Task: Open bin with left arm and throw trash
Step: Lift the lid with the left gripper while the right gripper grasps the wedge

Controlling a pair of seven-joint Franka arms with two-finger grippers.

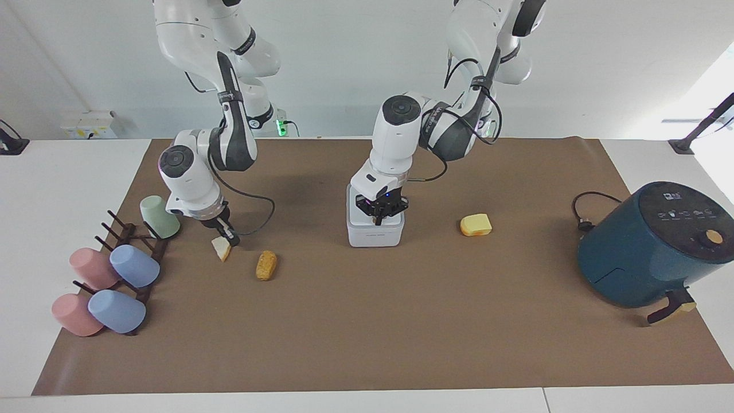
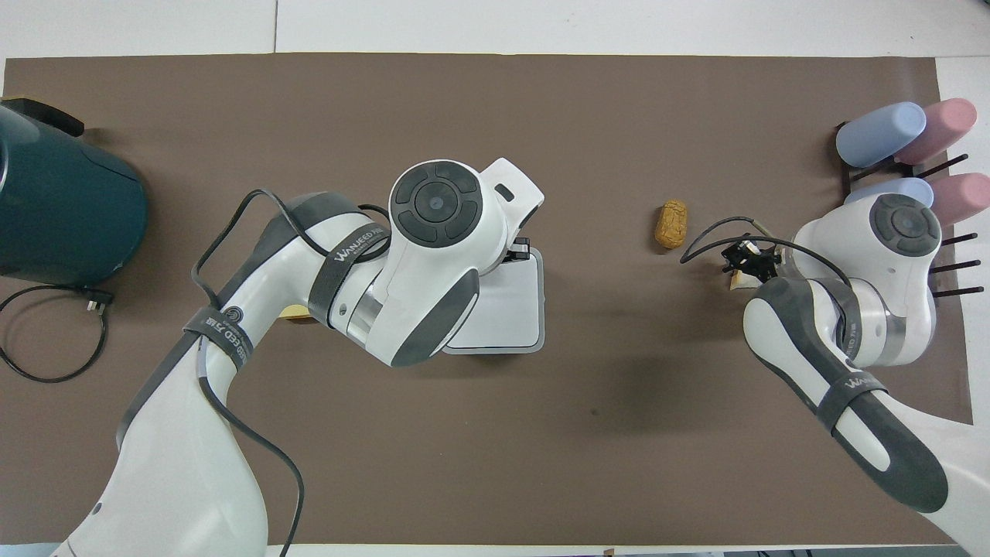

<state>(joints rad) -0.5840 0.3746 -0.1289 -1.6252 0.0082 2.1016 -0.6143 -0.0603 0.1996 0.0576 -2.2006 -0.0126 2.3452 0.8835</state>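
The white bin [image 1: 375, 231] stands mid-table with its lid down; it also shows in the overhead view [image 2: 506, 309]. My left gripper [image 1: 379, 217] points down, fingers together, its tip at the lid's edge farthest from the robots. My right gripper [image 1: 228, 237] is closing on the pale bread wedge [image 1: 220, 249], which stands tilted on the mat. In the overhead view the right gripper [image 2: 747, 256] covers most of the wedge [image 2: 737, 281]. The brown nugget [image 1: 266, 265] lies beside the wedge. The yellow chunk [image 1: 476, 225] lies toward the left arm's end, mostly hidden overhead [image 2: 292, 312].
A teal air fryer [image 1: 648, 246] with its cable [image 1: 584, 213] stands at the left arm's end. A dark rack [image 1: 146, 252] with pink and blue cups [image 1: 133, 265] and a green cup [image 1: 159, 217] stands at the right arm's end, close to my right gripper.
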